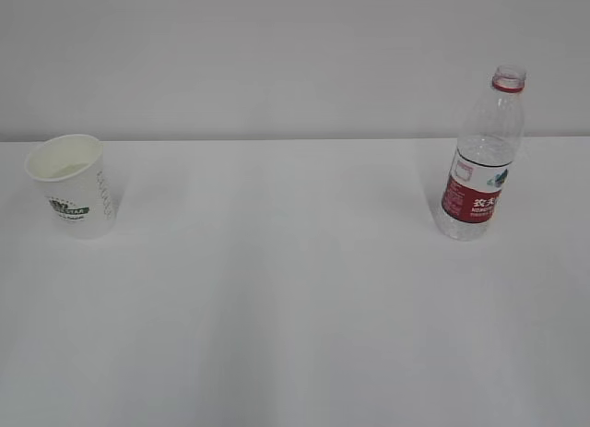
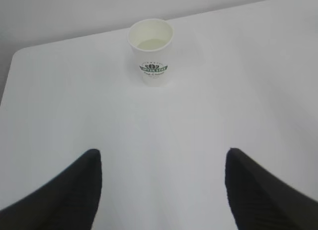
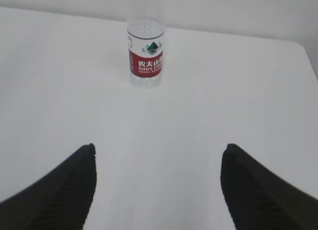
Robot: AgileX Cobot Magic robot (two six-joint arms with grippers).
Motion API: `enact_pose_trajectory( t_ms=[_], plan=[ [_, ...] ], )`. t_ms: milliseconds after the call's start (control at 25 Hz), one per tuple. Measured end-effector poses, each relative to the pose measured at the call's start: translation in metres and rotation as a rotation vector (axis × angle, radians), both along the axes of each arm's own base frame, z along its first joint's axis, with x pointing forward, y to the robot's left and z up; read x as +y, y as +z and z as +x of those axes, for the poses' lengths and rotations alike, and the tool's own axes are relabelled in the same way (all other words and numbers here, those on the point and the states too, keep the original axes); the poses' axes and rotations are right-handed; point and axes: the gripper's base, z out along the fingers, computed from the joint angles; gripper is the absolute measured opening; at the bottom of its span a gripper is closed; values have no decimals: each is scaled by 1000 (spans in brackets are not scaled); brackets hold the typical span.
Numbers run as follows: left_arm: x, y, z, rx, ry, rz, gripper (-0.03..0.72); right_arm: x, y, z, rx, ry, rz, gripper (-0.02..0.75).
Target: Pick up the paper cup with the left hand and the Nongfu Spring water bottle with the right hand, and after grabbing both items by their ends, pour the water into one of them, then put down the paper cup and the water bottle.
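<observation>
The paper cup is standing upright on the tabletop, well left of the Nongfu Spring water bottle. Both pincers are gaping empty. The cup is looking light and crushable, so mid-wall seems safest.

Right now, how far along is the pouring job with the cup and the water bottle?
Both items stand upright and apart on the table, and the paper cup seems to hold a little liquid, so the pour may be done or not begun. In hand: nothing; the left hand and right hand are open, short of the paper cup and the Nongfu Spring water bottle. What remains can't be judged.
</observation>
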Motion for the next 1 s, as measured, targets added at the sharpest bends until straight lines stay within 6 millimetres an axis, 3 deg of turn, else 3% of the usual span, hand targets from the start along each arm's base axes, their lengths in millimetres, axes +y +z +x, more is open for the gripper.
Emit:
enact_pose_trajectory(
  t_ms=[320,640,1000],
  plan=[
    [0,-6,-18,-28,-17,-31,463,-2,-11,-19,78,-7,0,589],
    [2,-25,-45,-93,-22,-40,450,-3,-19,-24,155,-9,-6,589],
    [4,-42,-38,-16,-7,-10,447,-2,-24,-22,172,-4,-2,588]
  ],
)
